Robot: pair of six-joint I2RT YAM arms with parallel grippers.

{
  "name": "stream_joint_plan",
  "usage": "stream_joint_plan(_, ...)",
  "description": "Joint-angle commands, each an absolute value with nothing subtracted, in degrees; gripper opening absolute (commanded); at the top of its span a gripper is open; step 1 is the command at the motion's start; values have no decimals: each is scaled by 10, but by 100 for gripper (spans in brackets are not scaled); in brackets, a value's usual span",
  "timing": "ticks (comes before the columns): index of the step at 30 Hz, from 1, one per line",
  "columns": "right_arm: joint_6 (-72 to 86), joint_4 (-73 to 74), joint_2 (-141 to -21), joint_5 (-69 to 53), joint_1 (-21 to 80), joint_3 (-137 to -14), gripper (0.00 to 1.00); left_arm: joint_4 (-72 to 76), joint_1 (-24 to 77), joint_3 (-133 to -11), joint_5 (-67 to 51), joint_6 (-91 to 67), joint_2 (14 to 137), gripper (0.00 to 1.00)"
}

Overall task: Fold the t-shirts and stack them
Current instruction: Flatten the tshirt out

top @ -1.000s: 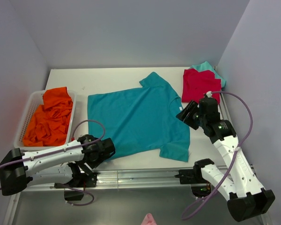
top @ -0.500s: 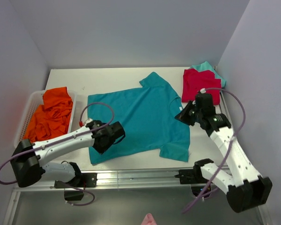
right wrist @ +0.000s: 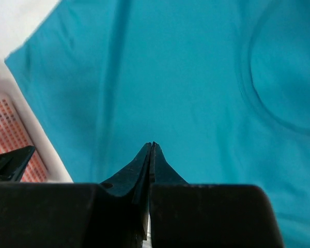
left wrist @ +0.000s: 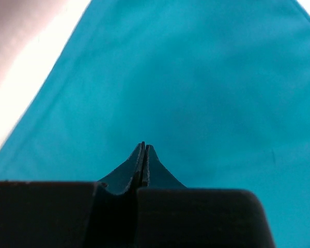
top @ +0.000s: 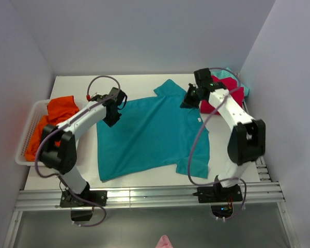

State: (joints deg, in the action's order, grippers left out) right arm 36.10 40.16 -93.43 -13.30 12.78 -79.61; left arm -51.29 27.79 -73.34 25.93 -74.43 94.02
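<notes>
Teal t-shirt (top: 150, 132): left pincer (left wrist: 143, 148), right pincer (right wrist: 151, 146) now closed.

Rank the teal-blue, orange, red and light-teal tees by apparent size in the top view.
1. teal-blue tee, spread flat
2. orange tee, bunched up
3. red tee, partly covered, so true size unsure
4. light-teal tee, only a sliver showing

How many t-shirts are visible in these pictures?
4: the teal-blue t-shirt spread flat mid-table, the orange t-shirt in the left basket, the red t-shirt folded far right, the light-teal t-shirt behind it. More may be hidden.
</notes>
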Motion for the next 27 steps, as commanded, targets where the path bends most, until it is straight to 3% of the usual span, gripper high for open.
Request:
stream_joint_plan(1, 342, 407, -1016, -150, 131, -890, 0, -478, 235, -782, 225, -650, 1001, 0)
stream_joint_plan(5, 334, 434, -1143, -163, 132, -1007, 0, -468, 192, -813, 214, -624, 1081, 0)
stream_joint_plan(12, 332, 462, -1266, -167, 128, -1156, 0, -446, 128, -881, 173, -576, 1178, 0)
stream_joint_plan(27, 370, 435, -1420, -173, 81, -1228, 0, -464, 65, -1019, 162, -507, 1311, 0)
